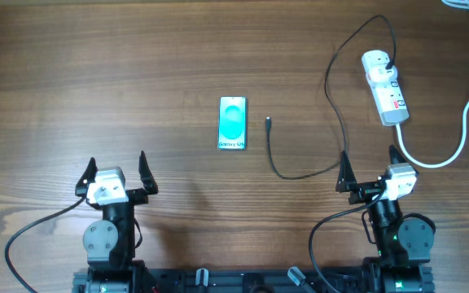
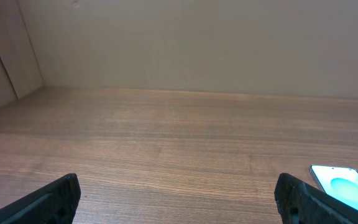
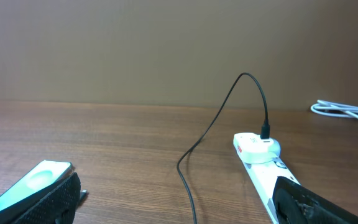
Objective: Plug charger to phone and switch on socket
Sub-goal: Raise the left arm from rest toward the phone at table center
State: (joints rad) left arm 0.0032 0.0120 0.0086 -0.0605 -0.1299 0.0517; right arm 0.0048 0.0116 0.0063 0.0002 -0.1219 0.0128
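The phone (image 1: 232, 123) lies flat mid-table with its cyan screen up and its white text strip toward me; it also shows in the left wrist view (image 2: 345, 185) and the right wrist view (image 3: 33, 180). The black charger cable (image 1: 330, 89) runs from a white adapter in the socket (image 1: 385, 87) and curves down to its plug tip (image 1: 268, 124), which lies loose just right of the phone. The socket also shows in the right wrist view (image 3: 263, 168). My left gripper (image 1: 116, 172) is open and empty, near-left of the phone. My right gripper (image 1: 369, 169) is open and empty, nearer than the socket.
A thick white lead (image 1: 462, 122) loops from the socket's near end up to the far right corner of the wooden table (image 1: 96, 73). A plain wall stands behind the table in both wrist views.
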